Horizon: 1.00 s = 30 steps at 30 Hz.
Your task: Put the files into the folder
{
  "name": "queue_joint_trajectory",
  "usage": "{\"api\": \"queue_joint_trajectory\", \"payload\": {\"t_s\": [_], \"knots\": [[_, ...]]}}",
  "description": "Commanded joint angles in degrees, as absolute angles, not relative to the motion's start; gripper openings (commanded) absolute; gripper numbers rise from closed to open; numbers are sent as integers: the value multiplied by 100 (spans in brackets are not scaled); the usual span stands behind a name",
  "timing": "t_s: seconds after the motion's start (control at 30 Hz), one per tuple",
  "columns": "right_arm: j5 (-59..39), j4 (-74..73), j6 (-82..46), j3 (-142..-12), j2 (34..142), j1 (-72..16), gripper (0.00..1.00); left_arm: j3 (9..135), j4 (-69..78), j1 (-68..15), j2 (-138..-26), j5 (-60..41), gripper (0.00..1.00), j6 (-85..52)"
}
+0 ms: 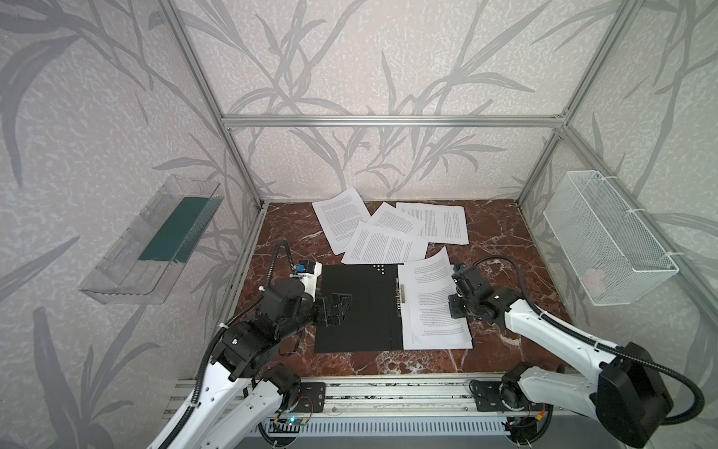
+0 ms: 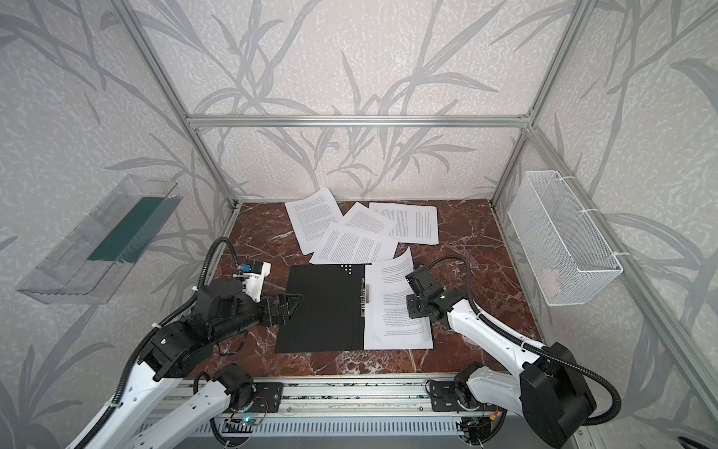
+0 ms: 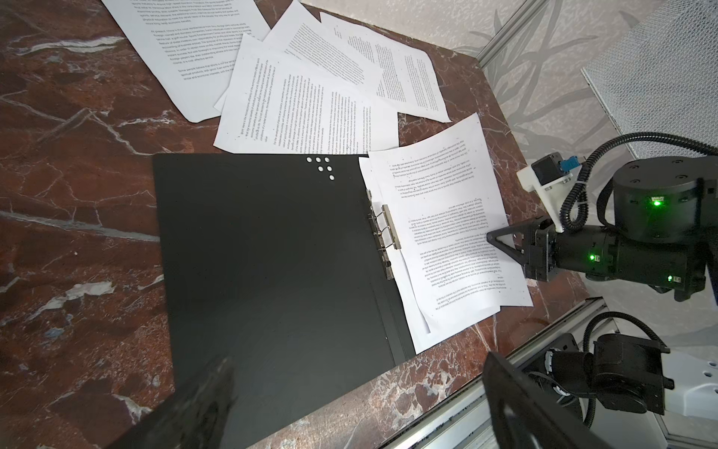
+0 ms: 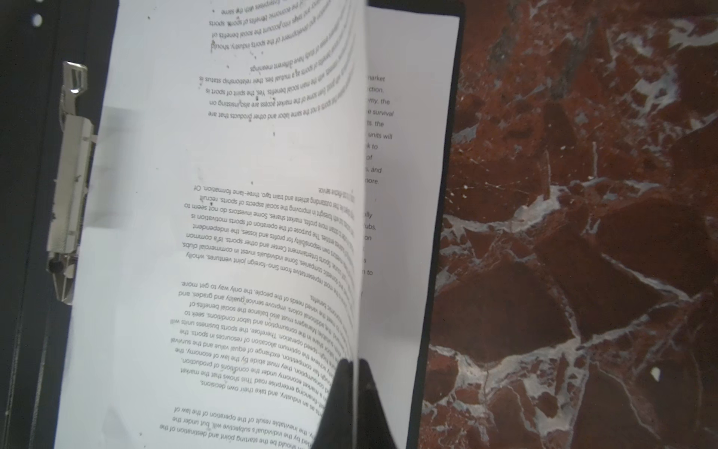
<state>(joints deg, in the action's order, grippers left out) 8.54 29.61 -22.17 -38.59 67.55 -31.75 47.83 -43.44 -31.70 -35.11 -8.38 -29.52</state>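
The folder (image 1: pixel 357 307) (image 2: pixel 322 307) (image 3: pixel 272 252) lies open on the marble table, black inside up, with a metal clip (image 1: pixel 401 295) (image 4: pixel 68 186) at its spine. Printed sheets cover its right half. The top sheet (image 1: pixel 431 295) (image 3: pixel 447 217) (image 4: pixel 241 233) curls up at its outer edge, where my right gripper (image 1: pixel 451 307) (image 2: pixel 408 307) (image 3: pixel 491 235) (image 4: pixel 355 363) is shut on it. Several more files (image 1: pixel 384 241) (image 2: pixel 353 243) (image 3: pixel 303 109) lie overlapping behind the folder. My left gripper (image 1: pixel 338 309) (image 2: pixel 287 307) (image 3: pixel 361 388) hangs open over the folder's bare left half, holding nothing.
A clear plastic tray (image 1: pixel 155 241) with a green base hangs on the left wall. A white wire mesh basket (image 1: pixel 610 237) hangs on the right wall. An aluminium rail (image 1: pixel 388 388) runs along the table's front edge, and frame posts stand at the back corners.
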Motion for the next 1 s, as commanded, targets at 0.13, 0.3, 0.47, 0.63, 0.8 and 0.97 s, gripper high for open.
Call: {"api": "queue_joint_trajectory", "payload": {"t_s": [0.13,0.3,0.47,0.63,0.8,0.97], "knots": [[375,2863,-2182,-3854,6877,-3156,0,4700,-4491,-3155,-3494,-739,99,-2889],[230,2837,-2130,-3851,6916,-3164,0,4703,-4492,-3154,-3502,-745,99,-2884],[133,2813,-2088,-3856,6935,-3159,0,4698,-4492,-3149,-3507,-746,99,-2890],[44,2811,-2016,-3876,6970,-3156,0,4697,-4493,-3155,-3507,-752,99,-2887],[128,2949,-2003,-3911,6953,-3175,0,4695,-4492,-3153,-3516,-746,99,-2891],[385,3157,-2036,-3913,6772,-3250,0,4702,-4499,-3152,-3537,-749,99,-2884]]}}
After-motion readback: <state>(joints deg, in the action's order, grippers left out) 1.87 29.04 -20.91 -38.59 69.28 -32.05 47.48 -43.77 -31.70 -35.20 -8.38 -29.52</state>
